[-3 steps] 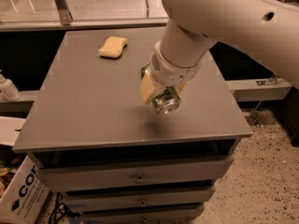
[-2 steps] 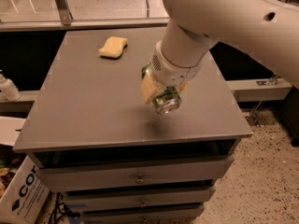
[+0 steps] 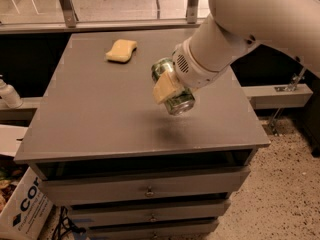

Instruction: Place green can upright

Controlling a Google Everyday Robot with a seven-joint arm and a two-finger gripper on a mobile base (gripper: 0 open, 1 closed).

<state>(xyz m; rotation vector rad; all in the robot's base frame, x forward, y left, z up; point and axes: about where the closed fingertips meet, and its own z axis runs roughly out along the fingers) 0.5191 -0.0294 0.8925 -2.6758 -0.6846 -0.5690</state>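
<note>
My gripper (image 3: 169, 88) is shut on the green can (image 3: 176, 98) and holds it tilted in the air above the middle of the grey cabinet top (image 3: 100, 119). The can's silver end (image 3: 181, 107) points down towards me. A pale finger (image 3: 164, 88) lies across the can's side. The can's shadow falls on the top just below it. The white arm (image 3: 250, 24) comes in from the upper right.
A yellow sponge (image 3: 121, 50) lies at the far left part of the top. Drawers (image 3: 150, 189) sit below the front edge. A white bottle (image 3: 9, 94) stands to the left, off the cabinet. A cardboard box (image 3: 25, 209) is on the floor at left.
The can has stayed in the gripper's hold above the top; the arm has swung to the right and tilted the gripper.
</note>
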